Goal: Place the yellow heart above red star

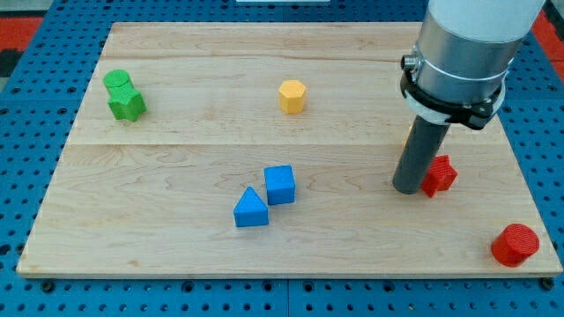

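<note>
The red star (439, 174) lies at the view's right, just right of my rod and touching it or nearly so. My tip (410, 188) rests on the board just left of the star. A thin yellow-orange sliver (406, 137) shows at the rod's left edge, above the star; the rod hides the rest, so I cannot tell its shape. No yellow heart shows in full.
A yellow hexagonal block (293, 95) lies at the top middle. A blue cube (280, 184) and a blue triangle (250, 210) touch at the lower middle. A green cylinder (117, 81) and a green star (128, 105) lie at the left. A red cylinder (515, 245) lies at the bottom right corner.
</note>
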You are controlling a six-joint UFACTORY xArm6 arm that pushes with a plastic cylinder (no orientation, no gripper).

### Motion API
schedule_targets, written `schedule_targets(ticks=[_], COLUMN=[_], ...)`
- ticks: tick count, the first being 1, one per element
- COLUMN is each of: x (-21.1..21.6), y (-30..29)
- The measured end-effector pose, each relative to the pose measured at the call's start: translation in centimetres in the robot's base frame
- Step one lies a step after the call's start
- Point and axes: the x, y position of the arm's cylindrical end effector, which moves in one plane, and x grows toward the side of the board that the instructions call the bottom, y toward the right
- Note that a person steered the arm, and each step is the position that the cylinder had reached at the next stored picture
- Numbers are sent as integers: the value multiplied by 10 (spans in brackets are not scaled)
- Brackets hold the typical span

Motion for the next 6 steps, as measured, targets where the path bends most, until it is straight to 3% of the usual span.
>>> schedule_targets(ticks=[2,3,4,5,6], x=[-22,-22,-20,-20,-44], y=[-1,46,55,-19,-25])
